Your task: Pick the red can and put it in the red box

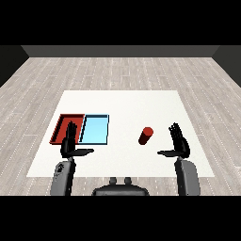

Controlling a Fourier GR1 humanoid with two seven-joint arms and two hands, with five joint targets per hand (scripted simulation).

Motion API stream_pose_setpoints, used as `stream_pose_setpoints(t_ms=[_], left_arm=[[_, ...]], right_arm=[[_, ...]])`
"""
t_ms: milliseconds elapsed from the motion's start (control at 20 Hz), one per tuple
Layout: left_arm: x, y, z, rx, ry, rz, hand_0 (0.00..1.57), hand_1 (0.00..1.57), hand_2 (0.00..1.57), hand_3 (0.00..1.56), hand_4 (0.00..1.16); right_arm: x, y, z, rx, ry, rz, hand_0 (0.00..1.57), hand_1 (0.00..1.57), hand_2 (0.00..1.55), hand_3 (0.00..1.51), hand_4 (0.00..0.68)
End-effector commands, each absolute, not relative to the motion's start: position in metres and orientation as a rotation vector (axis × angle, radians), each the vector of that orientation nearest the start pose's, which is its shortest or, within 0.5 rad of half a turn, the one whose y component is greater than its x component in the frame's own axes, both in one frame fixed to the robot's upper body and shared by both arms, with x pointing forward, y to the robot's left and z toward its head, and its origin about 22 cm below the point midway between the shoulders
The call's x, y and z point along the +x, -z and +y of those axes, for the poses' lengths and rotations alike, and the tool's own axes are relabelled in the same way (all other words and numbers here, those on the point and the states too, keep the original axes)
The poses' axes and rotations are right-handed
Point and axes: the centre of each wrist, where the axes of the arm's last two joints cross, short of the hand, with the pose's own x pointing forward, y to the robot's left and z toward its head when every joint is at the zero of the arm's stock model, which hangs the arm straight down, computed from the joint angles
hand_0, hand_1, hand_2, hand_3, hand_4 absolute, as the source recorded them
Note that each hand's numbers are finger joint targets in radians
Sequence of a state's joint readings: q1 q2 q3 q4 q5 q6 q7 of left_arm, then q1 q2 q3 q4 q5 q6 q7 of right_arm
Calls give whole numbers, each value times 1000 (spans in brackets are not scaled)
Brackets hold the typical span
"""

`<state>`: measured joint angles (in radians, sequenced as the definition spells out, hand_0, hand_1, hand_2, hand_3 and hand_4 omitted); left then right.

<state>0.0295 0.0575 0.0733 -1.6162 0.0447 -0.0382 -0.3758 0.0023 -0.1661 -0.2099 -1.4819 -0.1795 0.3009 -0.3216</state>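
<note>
No brand, label or writing can be read on anything here; every surface is plain colour.

Two trays lie side by side on the left part of the white table (pixel 122 101), touching along one edge. The red tray (pixel 62 123) is the left one and the light blue tray (pixel 95 129) sits just to its right. Nothing shows inside the blue tray. The near right part of the red tray is hidden behind the left hand, and what shows of its floor is bare.

There is one red can (pixel 146 135), and it stands upright on the bare table right of centre, its top only seeming to lean toward the far right. It is well apart from both trays, with open white tabletop between it and the blue one, and nearer to the right hand than to the left.

Two hands are raised over the near side of the table. The left hand (pixel 70 141) has its fingers straight and pointing away toward the far side, thumb stuck out to the right; it holds nothing and overlaps the near edge where the red and blue trays meet. The right hand (pixel 179 143) is likewise spread, fingers straight up and away, thumb pointing left toward the can, but it is clear of the can and touching nothing.

The count, then: two trays, one can, two hands on grey forearms.
</note>
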Motion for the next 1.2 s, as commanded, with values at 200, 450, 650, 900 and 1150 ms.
stream_pose_setpoints(t_ms=[200, 450, 650, 900, 1150], left_arm=[[255, -13, 247, 62, -10, -1970, 0, 0, 0, 0, 0], [229, 18, 249, 15, -27, -1950, 0, 0, 0, 0, 0], [243, -9, 257, 46, -40, -1964, 0, 0, 0, 0, 0], [241, -13, 245, 52, -42, -1967, 0, 0, 0, 0, 0], [224, -13, 255, 16, -39, -1974, 0, 0, 0, 0, 0]], right_arm=[[242, -2, -322, 105, 12, -1834, 0, 0, 0, 0, 0], [251, 5, -311, 107, -19, -1831, 0, 0, 0, 0, 0], [256, 31, -318, 154, 44, -1799, 0, 0, 0, 0, 0], [277, 19, -309, 195, 56, -1771, 0, 0, 0, 0, 0], [271, 45, -297, 191, 79, -1755, 0, 0, 0, 0, 0]])
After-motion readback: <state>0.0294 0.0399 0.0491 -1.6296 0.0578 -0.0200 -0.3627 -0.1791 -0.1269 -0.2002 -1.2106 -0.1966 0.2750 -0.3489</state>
